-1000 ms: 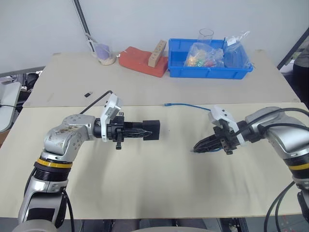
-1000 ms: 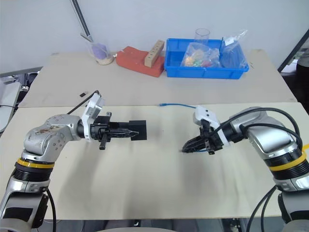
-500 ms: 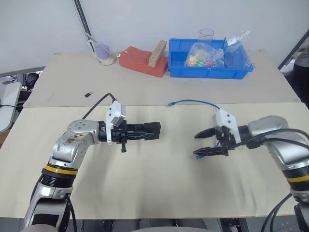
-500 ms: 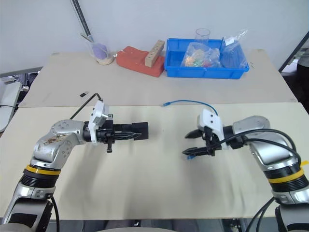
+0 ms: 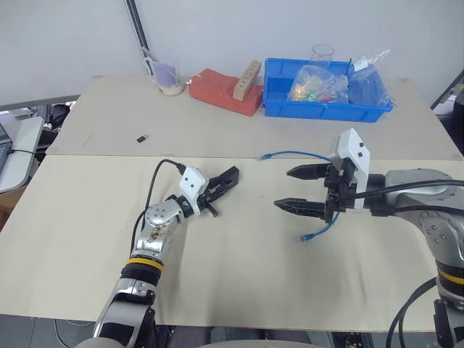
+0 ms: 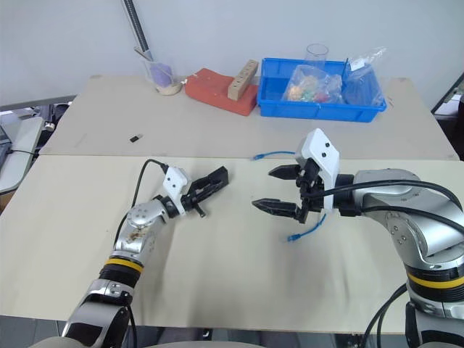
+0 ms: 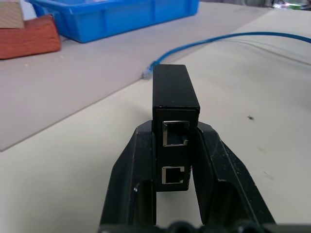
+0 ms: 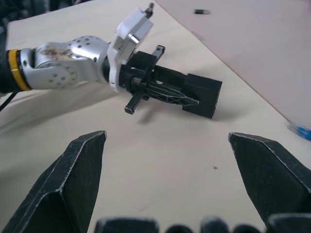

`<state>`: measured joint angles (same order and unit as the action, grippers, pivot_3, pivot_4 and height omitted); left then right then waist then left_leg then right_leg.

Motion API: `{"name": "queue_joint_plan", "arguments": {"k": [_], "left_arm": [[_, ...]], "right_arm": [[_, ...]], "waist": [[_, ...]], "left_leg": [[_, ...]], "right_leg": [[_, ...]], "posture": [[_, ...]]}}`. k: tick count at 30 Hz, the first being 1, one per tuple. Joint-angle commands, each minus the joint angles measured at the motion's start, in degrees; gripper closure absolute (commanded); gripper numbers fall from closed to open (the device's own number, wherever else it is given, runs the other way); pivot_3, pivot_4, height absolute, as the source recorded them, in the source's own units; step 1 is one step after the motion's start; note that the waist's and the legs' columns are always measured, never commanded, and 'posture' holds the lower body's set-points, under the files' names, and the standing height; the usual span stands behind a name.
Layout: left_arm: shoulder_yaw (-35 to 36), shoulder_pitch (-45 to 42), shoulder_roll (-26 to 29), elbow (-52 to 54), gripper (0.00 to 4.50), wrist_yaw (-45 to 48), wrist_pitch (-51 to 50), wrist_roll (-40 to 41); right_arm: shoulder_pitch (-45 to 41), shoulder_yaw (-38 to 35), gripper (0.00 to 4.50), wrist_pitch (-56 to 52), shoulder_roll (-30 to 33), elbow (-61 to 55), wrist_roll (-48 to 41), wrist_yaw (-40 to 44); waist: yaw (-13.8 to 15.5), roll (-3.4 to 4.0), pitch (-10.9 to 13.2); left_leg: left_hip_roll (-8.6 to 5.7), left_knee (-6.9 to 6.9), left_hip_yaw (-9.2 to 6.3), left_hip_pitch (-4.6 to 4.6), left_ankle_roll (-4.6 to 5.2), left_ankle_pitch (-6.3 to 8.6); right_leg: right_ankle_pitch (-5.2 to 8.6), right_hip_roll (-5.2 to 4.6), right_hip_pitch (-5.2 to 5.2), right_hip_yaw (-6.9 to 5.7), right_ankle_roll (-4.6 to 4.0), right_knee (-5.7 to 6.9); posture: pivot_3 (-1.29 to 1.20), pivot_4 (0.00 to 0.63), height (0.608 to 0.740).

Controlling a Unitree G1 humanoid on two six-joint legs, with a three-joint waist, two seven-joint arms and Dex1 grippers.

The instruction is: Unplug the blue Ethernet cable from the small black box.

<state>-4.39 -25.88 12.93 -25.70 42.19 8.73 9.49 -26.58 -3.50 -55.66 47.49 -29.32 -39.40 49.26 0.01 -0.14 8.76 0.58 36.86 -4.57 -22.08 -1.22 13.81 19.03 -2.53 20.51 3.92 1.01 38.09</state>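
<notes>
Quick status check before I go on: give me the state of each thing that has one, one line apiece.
blue Ethernet cable: unplugged, lying loose on the table, held by neither gripper.
small black box: clamped in the left gripper, both ports empty.
left gripper: jaws shut on the box.
right gripper: jaws wide open, empty, above the cable.

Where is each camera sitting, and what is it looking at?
Head views: up on the head, looking down the table at both arms.
Left wrist view: behind the left gripper, shut on the small black box.
Right wrist view: behind the open right gripper, facing that box.
Shared: the blue Ethernet cable, unplugged.
</notes>
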Motion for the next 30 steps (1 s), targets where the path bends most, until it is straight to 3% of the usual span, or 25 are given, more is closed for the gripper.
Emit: {"name": "queue_joint_plan", "arguments": {"k": [1, 7, 8, 9, 14, 22, 26, 30], "left_arm": [[0.9, -1.1, -0.2, -1.6, 3.99, 0.1, 2.4, 0.3], [1.8, -0.3, 0.9, -2.1, 1.09, 1.9, 2.2, 1.2], [2.1, -0.1, 1.3, -1.6, 0.76, 2.1, 1.8, 1.4], [2.5, 0.4, 1.8, -0.5, 0.13, 2.5, 1.1, 1.8], [3.9, 4.4, 8.6, 11.4, 0.05, 6.6, -7.9, 5.0], [8.7, 8.5, 29.2, 33.9, 0.05, 13.2, -30.6, 11.2], [10.6, 7.6, 33.2, 37.2, 0.05, 12.8, -34.8, 12.4], [10.7, 6.4, 32.8, 37.4, 0.05, 12.0, -36.0, 12.5]], "right_arm": [[-0.4, -2.0, 0.04, 0.3, 0.3, -0.6, -0.4, -1.7], [-0.1, -1.8, 0.0, 1.2, 0.3, 0.3, -0.1, -2.7], [0.0, -1.9, 0.0, 1.4, 0.3, 0.6, 0.1, -2.8], [0.2, -1.9, 0.0, 1.8, 0.4, 0.9, 0.3, -2.7], [3.3, -2.5, 0.0, 6.3, 2.3, 2.8, 2.8, 0.0], [10.0, -7.7, 0.0, 16.1, 7.6, 9.0, 6.7, 5.7], [10.3, -8.4, 0.0, 17.8, 7.8, 10.8, 7.8, 5.6], [10.1, -7.8, 0.0, 18.0, 7.2, 10.9, 8.1, 5.0]], "waist": [[-0.3, 0.0, 0.0], [-0.8, 0.0, 0.0], [-0.8, 0.0, 0.0], [-0.8, 0.0, 0.0], [-0.9, 0.01, 0.0], [-0.9, 0.0, 0.0], [-0.9, 0.02, 0.0], [-1.0, 0.02, 0.0]], "left_leg": [[0.01, 0.0, 0.0, 0.0, 0.0, 0.0], [0.02, -0.02, -0.01, 0.01, 0.0, 0.0], [0.02, -0.02, -0.01, 0.01, 0.0, 0.0], [0.02, -0.02, -0.01, 0.01, 0.0, 0.0], [0.07, -0.03, -0.02, 0.02, 0.0, 0.0], [0.12, -0.07, 0.0, 0.09, 0.0, 0.0], [0.13, -0.11, 0.02, 0.11, 0.0, 0.0], [0.14, -0.11, 0.03, 0.11, 0.0, 0.0]], "right_leg": [[0.0, 0.02, 0.0, 0.0, 0.0, 0.01], [0.0, 0.04, 0.0, -0.01, 0.0, 0.03], [0.0, 0.04, 0.0, -0.01, 0.0, 0.03], [0.0, 0.04, 0.0, -0.01, 0.0, 0.03], [0.0, 0.07, 0.0, -0.02, 0.0, 0.02], [0.01, 0.08, -0.01, 0.0, 0.0, 0.02], [0.01, 0.08, -0.04, 0.01, 0.01, -0.03], [0.01, 0.1, -0.03, 0.01, 0.01, -0.02]], "posture": [[0.0, 0.15, 0.74], [0.0, 0.15, 0.74], [0.0, 0.15, 0.74], [0.0, 0.15, 0.74], [0.0, 0.15, 0.74], [0.0, 0.15, 0.74], [0.0, 0.15, 0.74], [0.0, 0.15, 0.74]]}}
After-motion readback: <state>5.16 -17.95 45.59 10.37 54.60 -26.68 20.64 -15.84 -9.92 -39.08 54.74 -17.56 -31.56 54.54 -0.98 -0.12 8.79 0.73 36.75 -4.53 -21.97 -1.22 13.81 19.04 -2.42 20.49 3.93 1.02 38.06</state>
